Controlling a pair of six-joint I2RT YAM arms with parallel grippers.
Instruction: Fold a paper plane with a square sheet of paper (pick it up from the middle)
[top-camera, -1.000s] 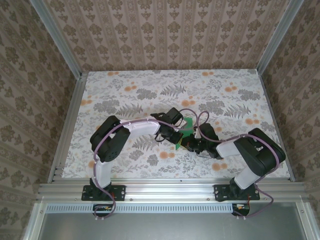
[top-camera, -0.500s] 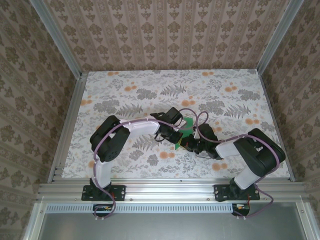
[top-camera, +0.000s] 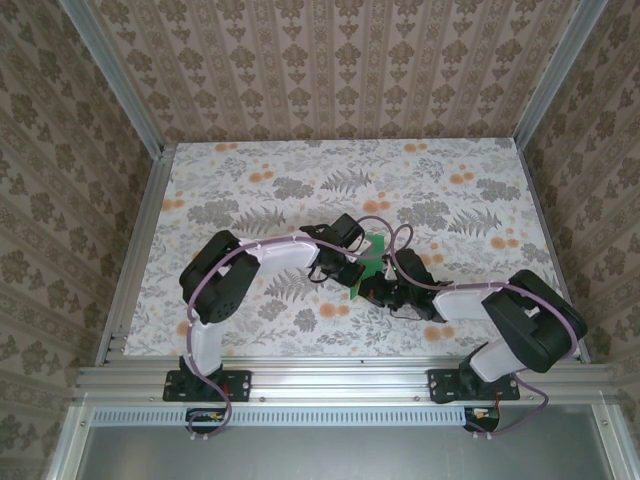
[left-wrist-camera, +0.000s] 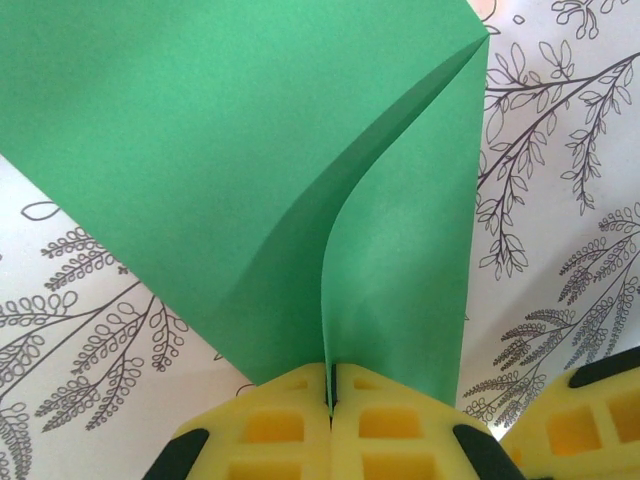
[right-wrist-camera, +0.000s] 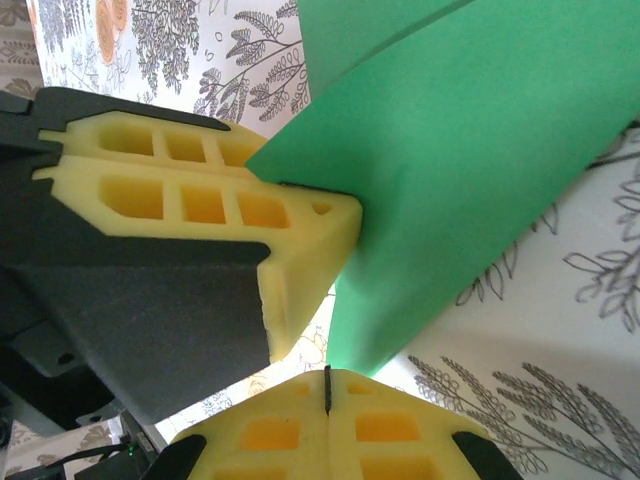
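A: Checking where the square sheet of paper (left-wrist-camera: 230, 150) lies: which arm has it?

B: The left one. The left end effector (left-wrist-camera: 330, 392) is closed on the near edge of the sheet, with the green pinched between its pressed-together faces. The paper runs straight out ahead of it, lifted off the bench (top-camera: 250, 190), near the middle where both arms meet.

A: And its long axis?

B: A soft fold starts right at that grip and climbs away to the far corner, up and slightly right in the left wrist view. One flap curls over the other layer and is not pressed flat.

A: The right arm?

B: The right end effector (right-wrist-camera: 328, 392) is closed too, its faces meeting in a thin seam. The lowest corner of the sheet comes down to the top of that seam, and the rest rises ahead and to the right. I cannot tell whether the corner is actually nipped or only touching.

A: So what does the next move hang on?

B: That corner, I'd judge. The right arm is the nearer one to the free end, just beside the left pads (right-wrist-camera: 310, 250). To pull a crease along the fold line, it would first need a sure hold there, with the left anchoring the root of the fold.
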